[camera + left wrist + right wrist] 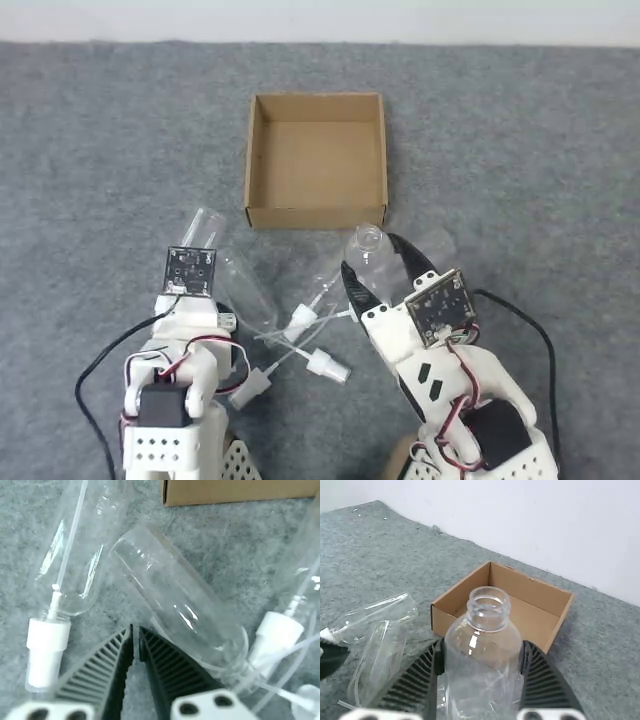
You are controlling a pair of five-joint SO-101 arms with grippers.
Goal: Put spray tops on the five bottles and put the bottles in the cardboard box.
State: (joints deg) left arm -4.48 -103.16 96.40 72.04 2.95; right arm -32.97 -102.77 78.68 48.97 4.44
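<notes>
My right gripper [481,656] is shut on a clear, uncapped bottle [485,635], holding it upright just in front of the cardboard box [316,160]; the same bottle [367,247] shows between the dark fingers from above. My left gripper [134,647] is shut with nothing in it, low over the carpet between a bottle with a white spray top [46,650] and an uncapped bottle [175,605] lying on its side. White spray tops [328,365] with thin tubes lie between the two arms.
The box [512,597] stands open and holds nothing. More clear bottles [375,612] lie on the grey carpet near the box's front left corner. Another bottle [437,244] lies right of the held one. Black cables trail beside both arm bases.
</notes>
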